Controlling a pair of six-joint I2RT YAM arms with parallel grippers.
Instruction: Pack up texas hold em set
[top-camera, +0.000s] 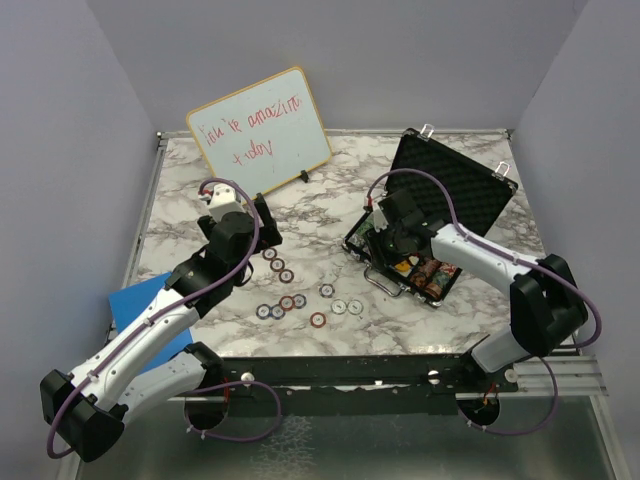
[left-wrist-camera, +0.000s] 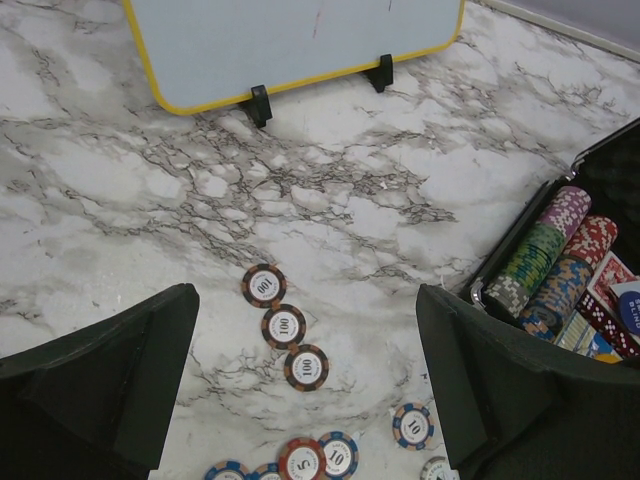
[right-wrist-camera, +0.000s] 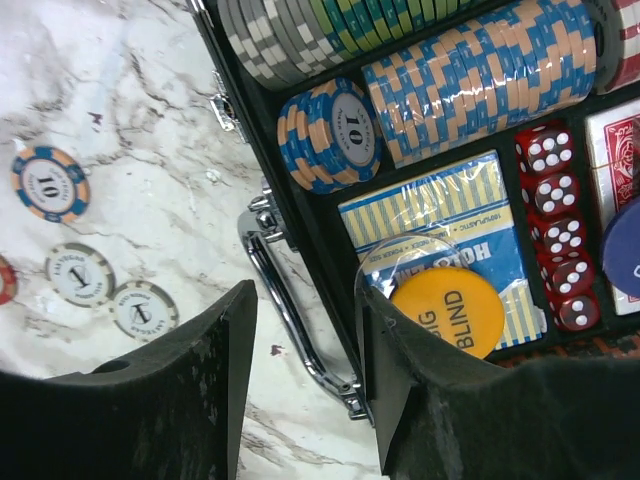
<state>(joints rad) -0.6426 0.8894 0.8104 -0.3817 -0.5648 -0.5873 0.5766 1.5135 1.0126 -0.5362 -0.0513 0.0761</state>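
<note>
Right hand (right-wrist-camera: 307, 295) closest to the lens: fingers apart, nothing clamped, straddling the front wall of the case (right-wrist-camera: 305, 225), chrome handle (right-wrist-camera: 285, 320) showing through the gap. Under the inner finger, orange disc (right-wrist-camera: 447, 310) seated on a wrapped card pack (right-wrist-camera: 450, 215). Just past that, red dice (right-wrist-camera: 555, 230) in a row. Ahead of the hand, chip rows (right-wrist-camera: 480, 80) plus a short stack (right-wrist-camera: 330, 135) lying in the foam slots. Off the outer finger, outside the case, loose chips (right-wrist-camera: 80, 273) flat on the tabletop (right-wrist-camera: 150, 90).

Left hand (left-wrist-camera: 305, 300) spread wide and empty above the tabletop. Line of three chips (left-wrist-camera: 284, 326) straight below the gap, more back toward the wrist, case off its right finger, whiteboard (left-wrist-camera: 300, 40) standing well ahead.

Step judged: chip collection, partway. Case open, lid up, a scatter of chips not yet packed.

Next move, as a guess: drop either hand onto one flat chip, fingertips right down to the surface, pinch across the rim, lift, carry over the case wall into a free slot. Thin chips on smooth marble, so likely to skid; slow closing needed. Lid and latches only once the tabletop chips are in.
</note>
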